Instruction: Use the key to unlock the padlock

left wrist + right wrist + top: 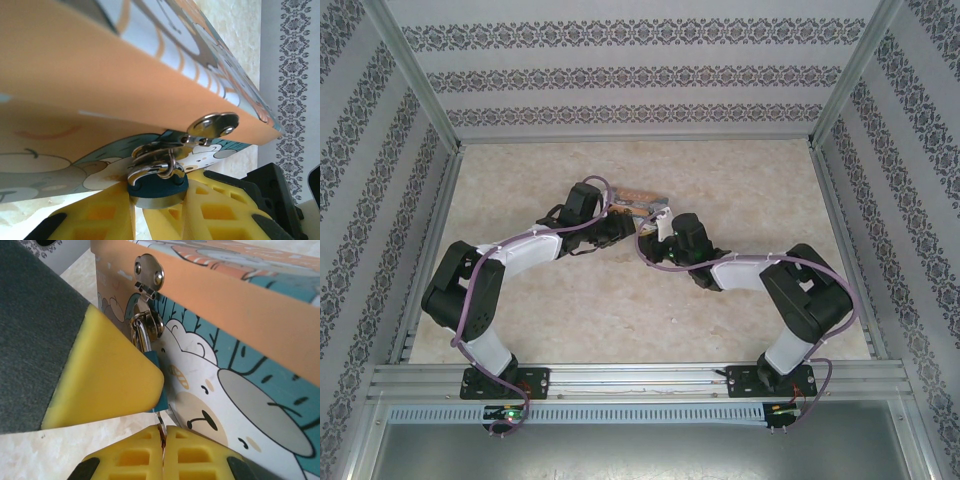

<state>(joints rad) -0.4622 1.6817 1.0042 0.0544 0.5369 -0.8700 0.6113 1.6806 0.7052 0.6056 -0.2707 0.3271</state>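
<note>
Left wrist view: padlock (157, 186) hangs from the clasp (212, 125) of the box (100, 75), mid-table, pinched between the jaws of the left gripper (159, 196). Right gripper (163, 440) jaws clamp the key (161, 426) beneath it. Risk: the thin key slips when turned, or the padlock twists.

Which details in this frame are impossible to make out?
- Right wrist view: small teal-blue padlock, its body and keyhole covered by yellow finger of the left gripper.
- Right wrist view: thin silver key, buried between jaws of the right gripper.
- Top view: padlock and key, too small.
</note>
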